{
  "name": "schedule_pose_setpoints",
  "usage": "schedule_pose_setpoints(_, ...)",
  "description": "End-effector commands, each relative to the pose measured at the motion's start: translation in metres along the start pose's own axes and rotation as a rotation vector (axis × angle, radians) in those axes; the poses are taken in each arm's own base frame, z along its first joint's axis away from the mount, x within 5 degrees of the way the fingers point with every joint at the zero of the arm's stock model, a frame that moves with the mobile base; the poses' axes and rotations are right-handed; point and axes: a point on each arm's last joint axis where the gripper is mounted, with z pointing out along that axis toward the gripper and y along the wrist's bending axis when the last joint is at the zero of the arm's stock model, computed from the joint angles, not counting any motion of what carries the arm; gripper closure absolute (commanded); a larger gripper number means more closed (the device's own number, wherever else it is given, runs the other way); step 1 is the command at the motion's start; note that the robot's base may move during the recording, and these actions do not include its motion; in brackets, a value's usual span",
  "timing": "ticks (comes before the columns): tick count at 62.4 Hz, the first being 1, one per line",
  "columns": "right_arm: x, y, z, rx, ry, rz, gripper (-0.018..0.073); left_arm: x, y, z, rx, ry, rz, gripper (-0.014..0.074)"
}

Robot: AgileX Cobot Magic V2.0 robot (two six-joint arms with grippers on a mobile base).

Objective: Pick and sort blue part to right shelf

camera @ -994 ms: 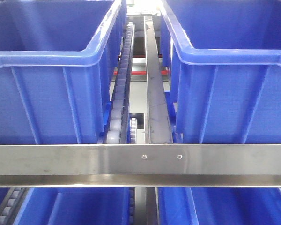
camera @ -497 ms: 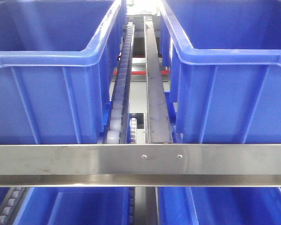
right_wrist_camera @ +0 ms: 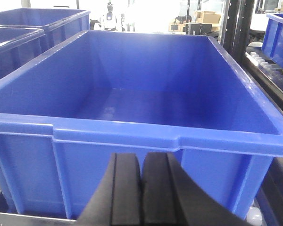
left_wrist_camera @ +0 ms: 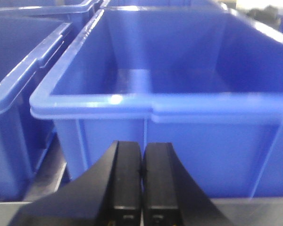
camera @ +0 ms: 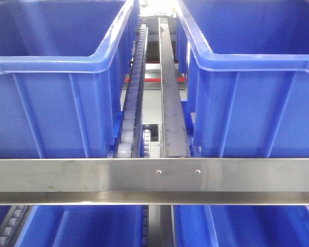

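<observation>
The blue part is out of view in every frame. The right shelf's steel front rail (camera: 154, 180) crosses the front view, with large open blue bins (camera: 51, 77) behind it. My left gripper (left_wrist_camera: 142, 155) is shut with nothing between its fingers, facing the front wall of a blue bin (left_wrist_camera: 179, 108) whose inside looks empty. In the right wrist view my right gripper (right_wrist_camera: 142, 165) is also shut and holds nothing. It sits just before another blue bin (right_wrist_camera: 146, 94), which shows nothing inside.
A grey-white roller track (camera: 134, 92) and a steel divider rail (camera: 171, 103) run between the two upper bins. A second bin (camera: 257, 77) stands at the right. More blue bins (camera: 92, 226) sit on the tier below. Neighbouring bins (left_wrist_camera: 19, 70) show at the left side of the left wrist view.
</observation>
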Motion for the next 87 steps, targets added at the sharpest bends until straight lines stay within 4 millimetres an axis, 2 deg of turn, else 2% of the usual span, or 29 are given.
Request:
schedule_pose_setpoints(1,-0.0178,-0.0001,-0.0032,0.002,-0.145,0.005,0.0529,-0.0063,-0.0001,-0.0057,-0.001,-0.143,0.0,0.0461)
schedule_pose_setpoints(13,-0.0176,-0.0001,-0.0032,0.002,-0.142,0.005,0.0529,-0.0005,-0.0005,-0.0067,0.01,-0.104,-0.034,0.0461)
schedule_pose_setpoints(87,-0.0176,-0.0001,-0.0032,0.002,-0.142,0.005,0.0529,-0.0009,-0.0015,-0.0068,0.029,-0.108,-0.035,0.0461)
